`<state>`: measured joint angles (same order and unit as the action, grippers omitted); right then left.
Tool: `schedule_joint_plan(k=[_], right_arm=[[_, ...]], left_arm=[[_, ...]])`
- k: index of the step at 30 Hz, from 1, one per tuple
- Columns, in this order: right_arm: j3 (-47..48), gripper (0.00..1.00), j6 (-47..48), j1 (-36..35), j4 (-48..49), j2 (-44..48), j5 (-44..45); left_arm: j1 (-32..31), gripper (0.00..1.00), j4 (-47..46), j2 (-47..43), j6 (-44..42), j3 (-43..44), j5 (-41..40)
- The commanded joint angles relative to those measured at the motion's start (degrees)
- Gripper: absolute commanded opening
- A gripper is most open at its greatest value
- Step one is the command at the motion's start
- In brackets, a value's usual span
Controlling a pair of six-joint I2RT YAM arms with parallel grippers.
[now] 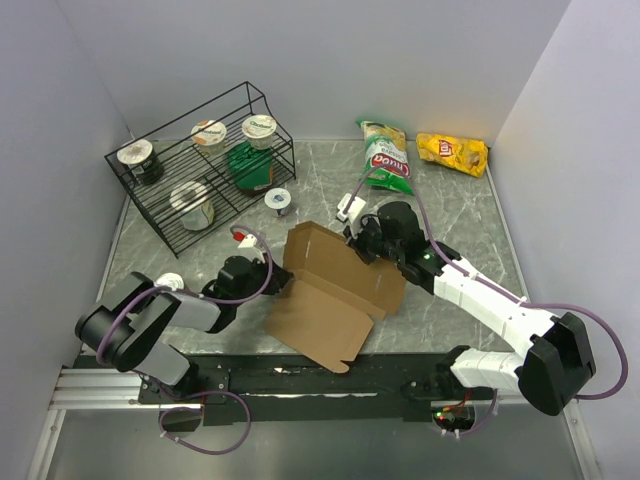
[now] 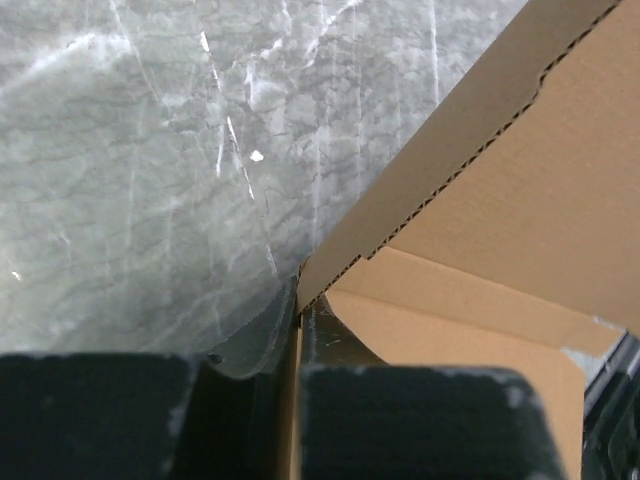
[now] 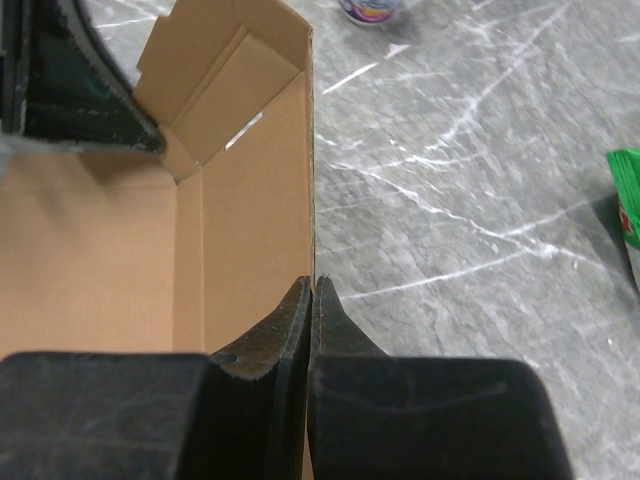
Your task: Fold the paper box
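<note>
Paper box [image 1: 335, 300] lies between left end effector [image 2: 298, 305] and right end effector [image 3: 312, 290].

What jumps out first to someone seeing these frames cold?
The half-folded paper box at mid-table, walls partly raised, with the left claw shut on its left edge and the right claw shut on its far right wall. Next come the black wire rack at the far left, holding lidded cups, and the green chip bag and yellow chip bag at the far right.
</note>
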<state>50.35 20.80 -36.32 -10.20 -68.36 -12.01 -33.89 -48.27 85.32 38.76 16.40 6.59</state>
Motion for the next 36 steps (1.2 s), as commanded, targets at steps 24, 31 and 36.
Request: schedule_joint_plan(k=[24,31,36], right_arm=[[-1.66,0.00,-9.11,-0.51,7.21,-0.11,11.58],[-5.86,0.00,-4.99,-1.83,11.76,1.65,5.77],[-9.21,0.00,-1.21,-5.86,16.25,2.44,9.80]], left_arm=[[-13.04,0.04,0.45,3.19,16.53,4.15,-18.98],[-18.40,0.04,12.38,6.08,7.30,13.47,-24.94],[-20.87,0.04,15.31,8.02,5.97,16.47,-27.24]])
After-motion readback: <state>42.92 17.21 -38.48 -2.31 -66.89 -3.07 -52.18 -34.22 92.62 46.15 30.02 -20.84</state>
